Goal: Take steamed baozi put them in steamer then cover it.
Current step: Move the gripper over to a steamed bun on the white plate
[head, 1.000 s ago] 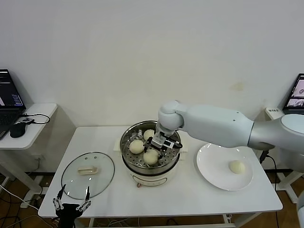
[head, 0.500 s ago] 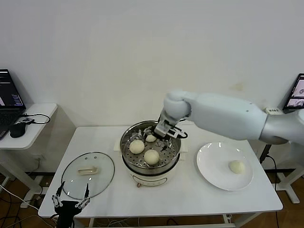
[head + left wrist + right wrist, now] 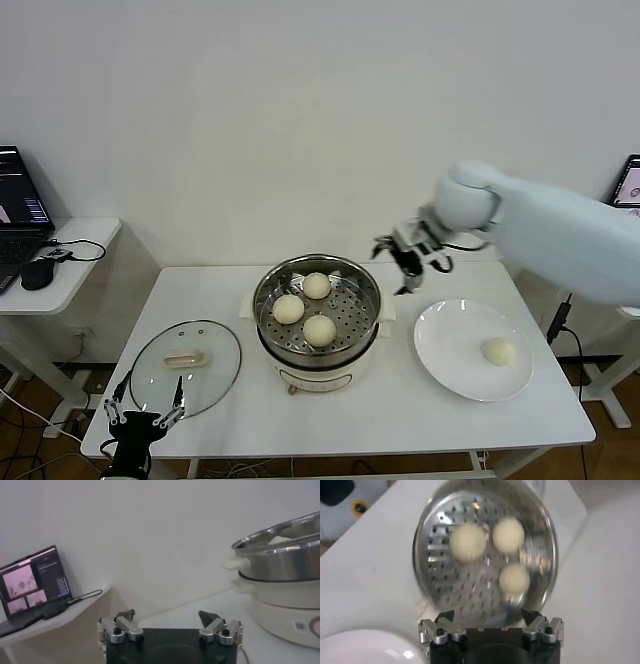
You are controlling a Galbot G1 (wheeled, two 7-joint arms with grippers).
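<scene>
The steel steamer [image 3: 262, 312] stands mid-table on its white base and holds three cream-white baozi [image 3: 319, 329] on the perforated tray. It also shows in the right wrist view [image 3: 425, 570] with the three baozi [image 3: 467, 541]. A fourth baozi [image 3: 499, 351] lies on the white plate [image 3: 445, 350] at the right. My right gripper [image 3: 408, 255] is open and empty, in the air between the steamer and the plate. My left gripper [image 3: 143, 414] is open and empty at the table's front left edge, near the glass lid [image 3: 215, 372].
A side table [image 3: 85, 245] at the left carries a laptop [image 3: 15, 205] and a mouse [image 3: 38, 272]. A second screen [image 3: 628, 192] stands at the far right. The wall runs close behind the table.
My right gripper has let go of a baozi in the steamer, risen out and swung right toward the plate. The steamer now holds three baozi. The left gripper has risen slightly.
</scene>
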